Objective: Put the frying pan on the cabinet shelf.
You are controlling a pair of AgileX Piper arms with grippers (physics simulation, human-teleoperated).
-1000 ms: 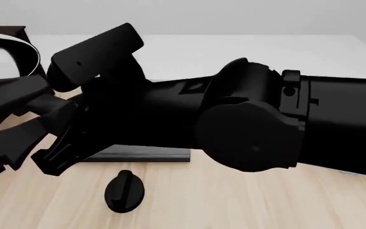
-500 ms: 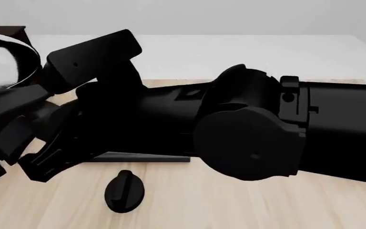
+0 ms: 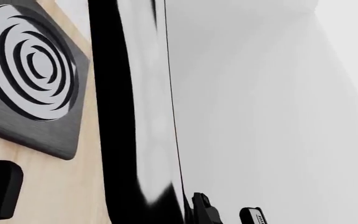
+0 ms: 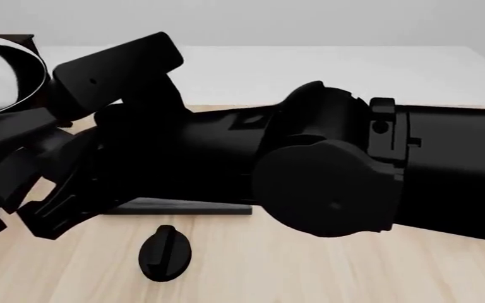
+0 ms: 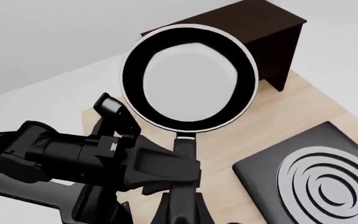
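Two black arms crowd the front view, the right arm's bulky matte joints covering most of the worktop (image 4: 327,278). The frying pan (image 5: 189,77) is round, with a glossy black rim and a pale, mirror-like inside; its thin black handle runs back toward the right wrist camera. It hangs in the air over the pale wood, tilted, with the cabinet shelf (image 5: 253,32) just beyond its far rim. That cabinet is boxy, flat-topped and very dark brown, with an open side. In the front view the pan shows only as a bright curved edge at the far left.

The left hand (image 5: 138,161) has its fingers pressed against the handle close to the pan, gripping it. The right hand (image 5: 179,205) sits on the handle further back; whether its fingers are clamped on it I cannot tell, since only a dark blur shows there.

One flat square black plate (image 3: 26,74) with a brushed texture and silver concentric rings lies on the worktop, beside and below the pan. A small black knob-like piece (image 4: 165,252) rests alone on the near wood.

The worktop is light, fine-grained wood. Behind it is a plain white floor and a pale grey wall.
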